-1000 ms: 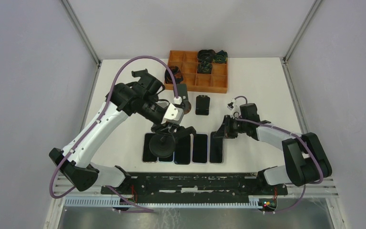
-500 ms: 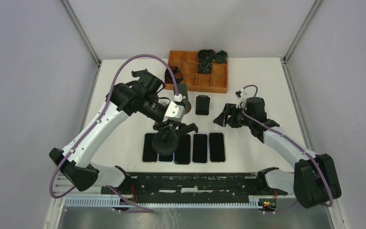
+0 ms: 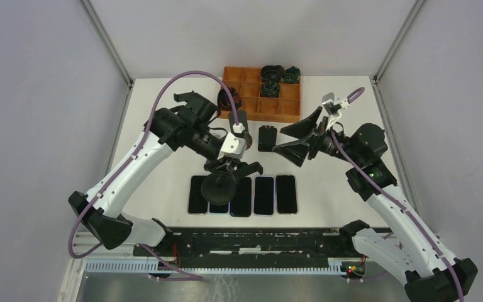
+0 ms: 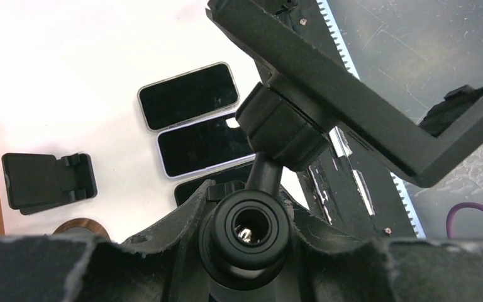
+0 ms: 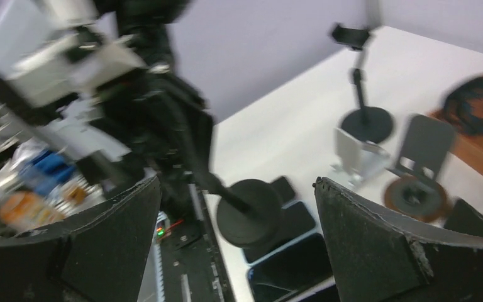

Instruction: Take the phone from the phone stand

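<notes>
My left gripper (image 3: 230, 167) is shut on the black phone stand (image 3: 217, 189), gripping its pole near the top, over the row of phones. In the left wrist view the stand's pole sits between the jaws and its clamp bracket (image 4: 352, 94) holds nothing. Several dark phones lie flat in a row; the rightmost phone (image 3: 286, 194) is at the right end, apart from both grippers. My right gripper (image 3: 283, 141) hangs open and empty, raised above the table right of centre. Its wrist view shows the stand's base (image 5: 251, 212) below its spread fingers (image 5: 377, 245).
An orange compartment tray (image 3: 299, 104) with dark items stands at the back. A small black folding stand (image 3: 266, 138) sits in front of it. The right wrist view shows a tall black stand (image 5: 365, 119), a white stand (image 5: 355, 154) and a folding stand (image 5: 424, 151).
The right gripper opened and let go of the rightmost phone, then rose and moved slightly toward the back of the table. The phone stays flat at the row's end. The left gripper barely moved.
</notes>
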Available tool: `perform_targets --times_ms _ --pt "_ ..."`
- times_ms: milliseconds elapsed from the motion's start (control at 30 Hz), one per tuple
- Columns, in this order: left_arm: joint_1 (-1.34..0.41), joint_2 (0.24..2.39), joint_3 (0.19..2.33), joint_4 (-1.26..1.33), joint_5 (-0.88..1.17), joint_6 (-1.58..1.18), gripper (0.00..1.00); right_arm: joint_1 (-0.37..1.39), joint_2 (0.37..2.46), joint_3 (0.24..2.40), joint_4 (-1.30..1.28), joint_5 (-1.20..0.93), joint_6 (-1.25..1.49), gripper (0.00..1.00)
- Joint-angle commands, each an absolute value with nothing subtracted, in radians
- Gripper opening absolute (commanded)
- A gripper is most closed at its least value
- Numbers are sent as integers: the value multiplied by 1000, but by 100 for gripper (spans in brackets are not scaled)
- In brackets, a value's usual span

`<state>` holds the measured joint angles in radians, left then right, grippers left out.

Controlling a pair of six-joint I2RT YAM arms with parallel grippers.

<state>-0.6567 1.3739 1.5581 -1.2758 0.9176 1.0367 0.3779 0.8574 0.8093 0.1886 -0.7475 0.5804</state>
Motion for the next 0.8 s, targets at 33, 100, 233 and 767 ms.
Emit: perform_targets --times_ms 33,100,233,767 --pt "-658 1373 1574 -1240 968 1002 2 515 875 897 186 -826 515 98" --pt "-658 1379 1580 -1255 969 1010 2 552 888 905 189 -830 502 98" --pt "-658 1383 1584 -1280 966 1020 2 612 914 921 187 -829 483 98" --pt "-658 1411 1617 -1343 935 1061 2 805 1018 994 83 -747 381 70"
